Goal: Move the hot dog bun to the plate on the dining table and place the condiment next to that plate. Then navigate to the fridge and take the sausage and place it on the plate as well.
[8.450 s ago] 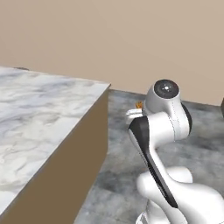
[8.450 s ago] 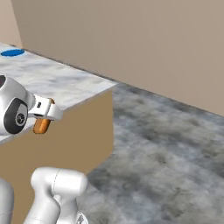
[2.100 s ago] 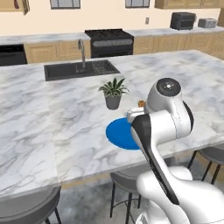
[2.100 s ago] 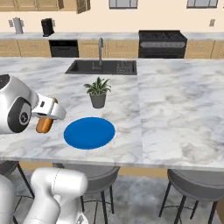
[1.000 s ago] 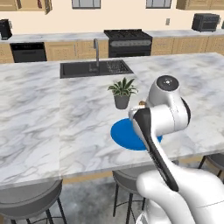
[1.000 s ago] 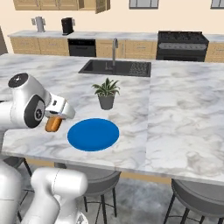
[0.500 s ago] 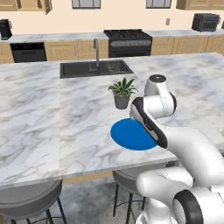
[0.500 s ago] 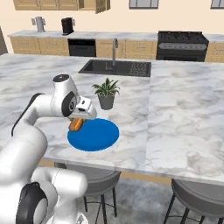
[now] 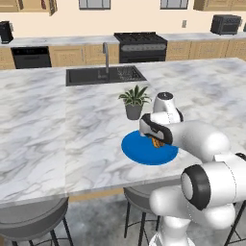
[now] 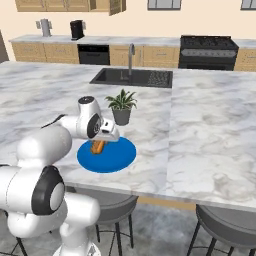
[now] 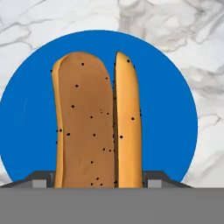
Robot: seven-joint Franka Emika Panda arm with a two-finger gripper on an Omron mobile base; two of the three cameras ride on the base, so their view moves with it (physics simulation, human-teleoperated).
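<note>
My gripper [image 9: 156, 140] is shut on the hot dog bun [image 9: 155, 142], an orange-brown split bun held low over the blue plate [image 9: 143, 152]. In the right base view the bun [image 10: 97, 146] hangs at the plate's [image 10: 114, 158] left part, under the gripper [image 10: 100, 143]. The hand view looks straight down: the speckled bun [image 11: 94, 122] stands lengthwise between the fingers, with the plate [image 11: 168, 109] right behind it. I cannot tell whether the bun touches the plate. The plate lies near the front edge of the marble dining table [image 9: 48, 134]. The condiment, fridge and sausage are out of view.
A small potted plant [image 9: 134, 102] stands just behind the plate. A dark sink with a tap [image 9: 103, 76] is set into the table further back. Grey stools [image 9: 33, 223] [image 10: 230, 225] stand under the front edge. Counters and a stove line the far wall.
The arm has stretched forward and down, carrying the bun from beside the table's front edge to low over the blue plate. The base has stopped driving.
</note>
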